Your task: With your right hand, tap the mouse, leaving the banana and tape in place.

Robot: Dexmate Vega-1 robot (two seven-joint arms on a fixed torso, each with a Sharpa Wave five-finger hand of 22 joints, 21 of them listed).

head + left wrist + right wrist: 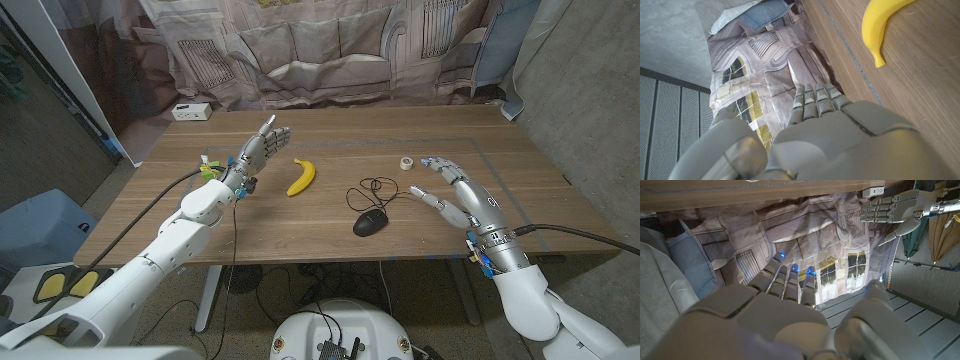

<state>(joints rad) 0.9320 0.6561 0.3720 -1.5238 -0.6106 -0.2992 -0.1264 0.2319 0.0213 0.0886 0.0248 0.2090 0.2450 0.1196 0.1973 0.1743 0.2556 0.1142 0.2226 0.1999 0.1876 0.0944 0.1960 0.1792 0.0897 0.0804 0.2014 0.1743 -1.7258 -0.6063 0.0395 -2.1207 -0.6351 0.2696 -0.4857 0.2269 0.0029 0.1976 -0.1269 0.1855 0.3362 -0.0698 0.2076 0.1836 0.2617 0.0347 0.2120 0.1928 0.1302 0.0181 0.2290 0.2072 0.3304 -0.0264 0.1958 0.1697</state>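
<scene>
We are listing one black computer mouse (370,223), lying on the wooden table (330,135) near its front edge, with its thin black cord looping behind it. It is sitting between the two robot hands, nearer the right one, and nothing is touching it.

We are listing one yellow banana (302,177), lying to the left of the mouse and apart from it; its tip is also showing in the left wrist view (880,30), just beyond the left hand.

We are listing one small roll of tape (406,162), pale in colour, sitting behind the mouse and just beside the right fingertips.

We are seeing the right robot hand (455,190) hanging over the table to the right of the mouse, fingers close together and slightly bent, thumb apart, holding nothing.

We are seeing the left robot hand (262,142) raised at the left of the banana, fingers straight and close together, thumb apart, holding nothing; it is also showing in the right wrist view (892,211).

We are also noting a white power strip (191,111) at the table's far left corner and a printed backdrop cloth (330,45) hanging behind the table.
</scene>
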